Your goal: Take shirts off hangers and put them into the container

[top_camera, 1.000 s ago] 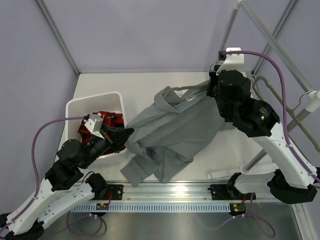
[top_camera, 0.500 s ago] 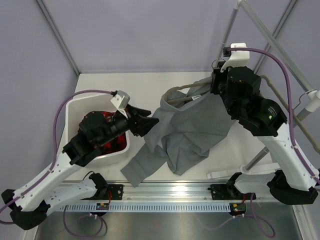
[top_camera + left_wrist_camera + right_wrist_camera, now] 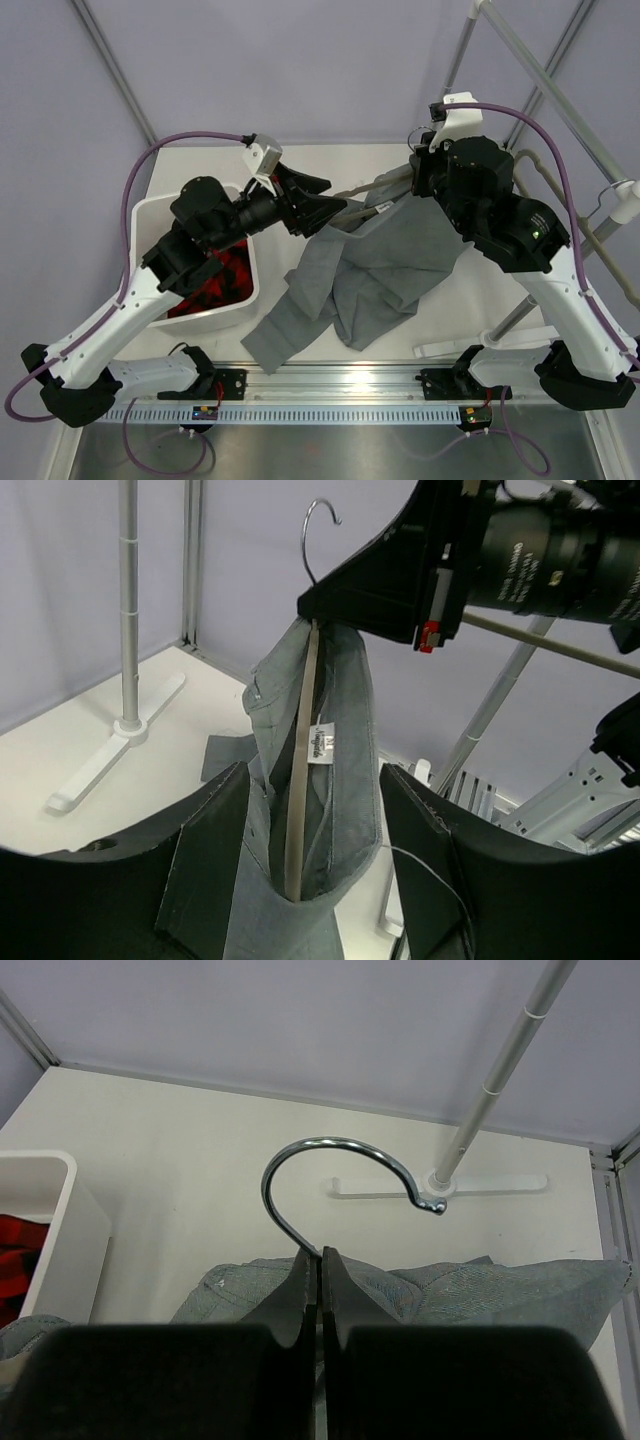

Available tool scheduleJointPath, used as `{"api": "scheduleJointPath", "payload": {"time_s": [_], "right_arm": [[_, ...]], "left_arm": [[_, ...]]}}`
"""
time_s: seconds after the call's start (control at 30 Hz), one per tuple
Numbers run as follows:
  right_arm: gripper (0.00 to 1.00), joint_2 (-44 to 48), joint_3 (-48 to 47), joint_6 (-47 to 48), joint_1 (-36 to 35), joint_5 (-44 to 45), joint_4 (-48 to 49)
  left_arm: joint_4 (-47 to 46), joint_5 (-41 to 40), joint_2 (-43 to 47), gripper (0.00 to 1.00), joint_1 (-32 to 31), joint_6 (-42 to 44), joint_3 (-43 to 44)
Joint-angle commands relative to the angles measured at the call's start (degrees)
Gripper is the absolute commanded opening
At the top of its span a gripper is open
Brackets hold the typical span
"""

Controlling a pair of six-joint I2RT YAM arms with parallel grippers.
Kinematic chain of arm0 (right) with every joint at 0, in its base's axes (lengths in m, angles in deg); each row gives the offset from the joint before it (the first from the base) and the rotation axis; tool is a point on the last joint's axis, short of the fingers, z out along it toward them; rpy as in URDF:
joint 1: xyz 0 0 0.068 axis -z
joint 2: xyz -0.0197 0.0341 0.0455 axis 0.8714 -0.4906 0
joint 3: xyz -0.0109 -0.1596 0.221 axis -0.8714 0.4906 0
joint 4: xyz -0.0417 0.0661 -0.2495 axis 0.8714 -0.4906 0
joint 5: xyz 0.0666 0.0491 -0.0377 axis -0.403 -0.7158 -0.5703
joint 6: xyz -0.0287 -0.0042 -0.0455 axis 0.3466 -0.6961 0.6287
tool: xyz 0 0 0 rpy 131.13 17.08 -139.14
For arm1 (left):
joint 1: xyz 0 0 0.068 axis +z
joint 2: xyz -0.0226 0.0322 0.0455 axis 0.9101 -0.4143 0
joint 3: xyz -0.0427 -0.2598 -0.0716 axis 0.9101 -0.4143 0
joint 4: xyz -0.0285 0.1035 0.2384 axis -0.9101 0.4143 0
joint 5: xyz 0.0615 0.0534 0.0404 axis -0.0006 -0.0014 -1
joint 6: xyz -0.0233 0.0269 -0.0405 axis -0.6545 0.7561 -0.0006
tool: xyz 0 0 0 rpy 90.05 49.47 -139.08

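Hanging over the counter (image 3: 150, 1130), the grey shirt (image 3: 375, 270) drapes from its hanger (image 3: 300, 770), held high, I judge, so the cloth can be drawn off it. Right jaws are clenched on the hanger's neck just under the hook (image 3: 335, 1141). Left jaws stand released, with the collar and hanger end between them; whether they touch cloth is unclear. The plaid shirt (image 3: 215, 285) lies in the basket (image 3: 60, 1215).
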Motion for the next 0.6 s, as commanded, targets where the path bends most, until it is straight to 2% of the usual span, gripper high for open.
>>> {"api": "scheduleJointPath", "payload": {"time_s": [0.0,0.17,0.23,0.27,0.3,0.4,0.43,0.47,0.53,0.57], "right_arm": [[0.0,1.7,-0.7,1.0,0.1,-2.7,2.1],[0.0,1.7,-1.1,1.4,0.1,-3.5,1.9],[0.0,1.8,-1.4,1.2,0.2,-4.1,1.9],[0.0,2.0,-1.5,1.0,0.1,-4.2,2.0],[0.0,2.0,-1.8,1.1,0.1,-4.8,1.9],[0.01,1.7,-3.1,1.5,0.1,-6.8,0.1],[0.34,1.9,-3.0,1.7,0.1,-7.2,0.1],[0.5,2.1,-2.9,1.3,0.1,-7.1,-0.1],[0.65,3.3,-2.9,0.0,0.1,-7.2,-1.1],[0.66,3.9,-2.7,-0.6,0.0,-6.8,-1.4]], "left_arm": [[-1.2,1.8,-1.3,0.59,-0.6,0.7,1.6],[0.5,0.1,-2.9,0.57,-1.0,1.5,2.1],[1.3,0.4,-3.6,0.39,-1.4,1.9,2.6],[1.9,-0.3,-3.9,0.11,-1.6,2.0,2.9],[2.3,-1.1,-4.4,0.0,-2.0,2.0,3.1],[3.6,-4.8,-4.2,0.0,-2.6,3.0,3.4],[3.0,-5.9,-3.6,0.0,-2.7,3.5,3.2],[2.6,-7.0,-3.0,0.0,-2.9,3.7,2.6],[1.8,-8.0,-1.4,0.0,-2.8,4.1,2.2],[1.8,-8.6,-1.0,0.0,-2.8,4.2,2.1]]}}
